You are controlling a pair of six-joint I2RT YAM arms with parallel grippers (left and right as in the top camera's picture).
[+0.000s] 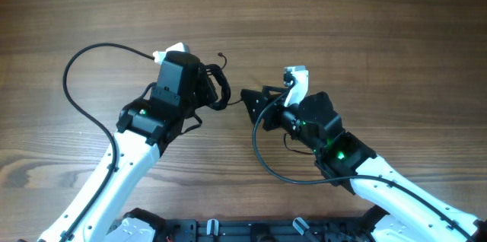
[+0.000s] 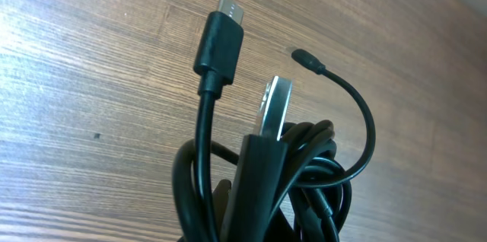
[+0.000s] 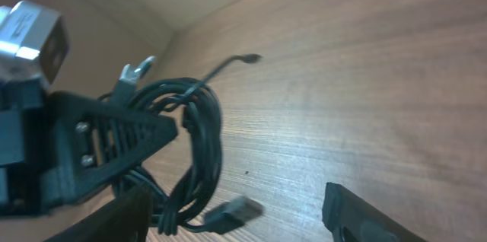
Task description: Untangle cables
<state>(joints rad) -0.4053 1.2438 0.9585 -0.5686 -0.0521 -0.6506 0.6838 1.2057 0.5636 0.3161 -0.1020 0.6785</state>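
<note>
The cables (image 1: 219, 84) form a tight black bundle held well above the wooden table at centre. My left gripper (image 1: 210, 90) is shut on the bundle. In the left wrist view the bundle (image 2: 304, 166) fills the lower frame and hides the fingers; a USB-C plug (image 2: 225, 23), a flat metal USB plug (image 2: 275, 99) and a thin round plug (image 2: 306, 59) stick up from it. My right gripper (image 1: 253, 103) stands open just right of the bundle. In the right wrist view its fingers (image 3: 358, 211) are wide apart, and a loose plug (image 3: 237, 211) hangs untouched between them below the bundle (image 3: 199, 139).
A thick black arm wire loops out at the left (image 1: 70, 82), and another (image 1: 262, 154) curves over the right arm. The arms' black base rail (image 1: 228, 230) runs along the near edge. Bare wooden tabletop (image 1: 342, 14) lies beyond both grippers.
</note>
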